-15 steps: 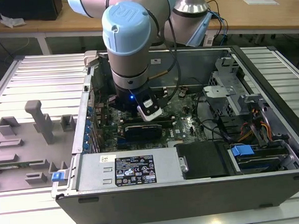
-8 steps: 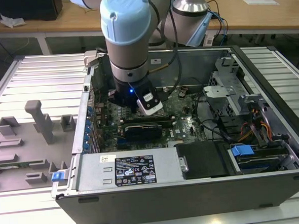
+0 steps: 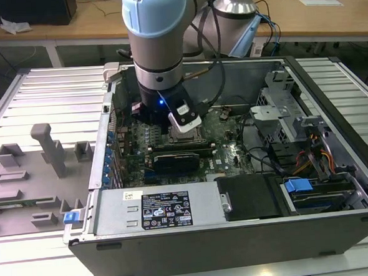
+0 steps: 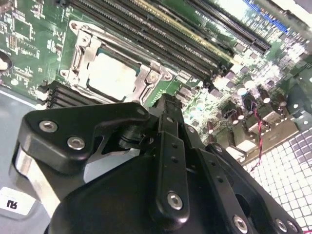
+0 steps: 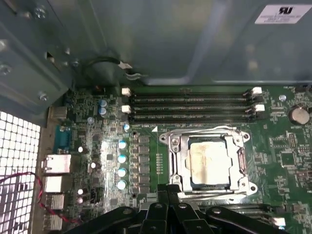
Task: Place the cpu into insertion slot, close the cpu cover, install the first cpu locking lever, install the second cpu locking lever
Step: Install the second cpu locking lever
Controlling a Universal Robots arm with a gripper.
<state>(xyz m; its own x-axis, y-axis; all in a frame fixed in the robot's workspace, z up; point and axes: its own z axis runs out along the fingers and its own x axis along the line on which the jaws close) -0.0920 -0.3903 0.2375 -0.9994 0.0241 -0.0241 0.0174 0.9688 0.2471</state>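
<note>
**CPU seated in the socket, cover down, gripper poised just above**

An open grey metal computer case (image 3: 240,234) is seen lying on a ribbed metal desk (image 3: 44,96) in the exterior view, with the pale blue and silver robot arm (image 3: 159,39) reaching down into it over the green circuit board (image 3: 231,141).

In both wrist views the small flat square cpu (image 5: 210,161) with its silver-grey, smeared metal top is seen lying inside the square, dark-framed insertion slot (image 5: 174,165). The thin silver-grey metal cpu cover (image 5: 239,163), a frame plate with a large square window, is seen lying flat around the chip, whose top shows through the window. A thin wire locking lever (image 5: 204,130) is seen running along the side of the socket that faces the long black memory slots (image 5: 190,107); whether it is latched cannot be told.

The black gripper (image 5: 168,195) is seen at one edge of the socket, close above the board, its linkage bars (image 4: 168,146) drawn together in the second wrist view. It is nearly fully closed, and nothing is held.

On the exterior view's left, grey plastic fixture blocks (image 3: 47,149) are seen standing on the desk beside the case.
</note>
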